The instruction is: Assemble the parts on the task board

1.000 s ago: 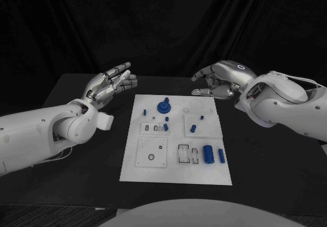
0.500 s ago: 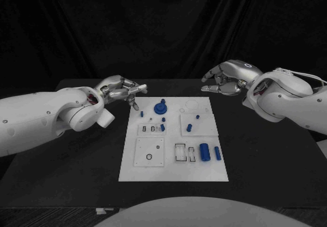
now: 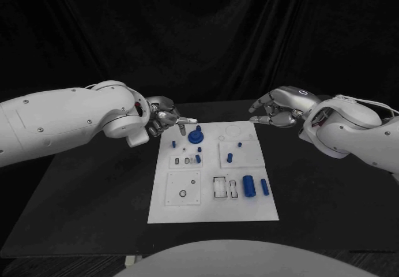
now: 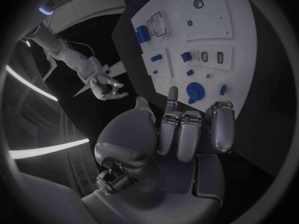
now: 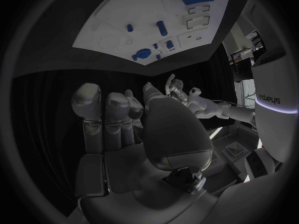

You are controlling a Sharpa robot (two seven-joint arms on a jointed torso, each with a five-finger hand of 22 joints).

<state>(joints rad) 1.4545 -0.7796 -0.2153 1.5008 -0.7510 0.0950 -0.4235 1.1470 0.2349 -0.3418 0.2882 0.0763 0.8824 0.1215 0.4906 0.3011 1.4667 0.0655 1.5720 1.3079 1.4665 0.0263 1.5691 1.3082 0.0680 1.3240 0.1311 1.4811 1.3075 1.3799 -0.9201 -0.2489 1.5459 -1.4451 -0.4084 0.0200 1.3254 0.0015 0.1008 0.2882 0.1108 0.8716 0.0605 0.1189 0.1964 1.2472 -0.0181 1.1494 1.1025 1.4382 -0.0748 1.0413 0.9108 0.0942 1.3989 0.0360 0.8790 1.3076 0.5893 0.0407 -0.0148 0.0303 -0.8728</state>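
The white task board point(image 3: 214, 211) lies in the middle of the black table. On it are a blue round knob point(image 3: 196, 136), a short blue peg point(image 3: 174, 142), small blue pieces point(image 3: 230, 156) and two blue cylinders point(image 3: 249, 186) near its right edge. My left hand point(image 3: 166, 120) hovers at the board's far left corner, fingers loosely bent, one fingertip reaching toward the knob, holding nothing. My right hand point(image 3: 278, 109) hangs above the far right corner, fingers curved and apart, empty. The left wrist view has my left hand point(image 4: 187, 129) just short of the knob point(image 4: 195, 90). The right wrist view has my right hand point(image 5: 124, 119) off the board point(image 5: 106, 32).
Empty outlined slots point(image 3: 221, 187) and a square plate with small holes point(image 3: 184, 186) mark the board's near half. Bare black table point(image 3: 91, 196) lies on both sides of the board. My left upper arm point(image 3: 67, 124) bulks over the table's left side.
My left arm has swung up and inward, and its hand has turned from upright to reaching at the board's far left corner. My right hand has shifted only slightly.
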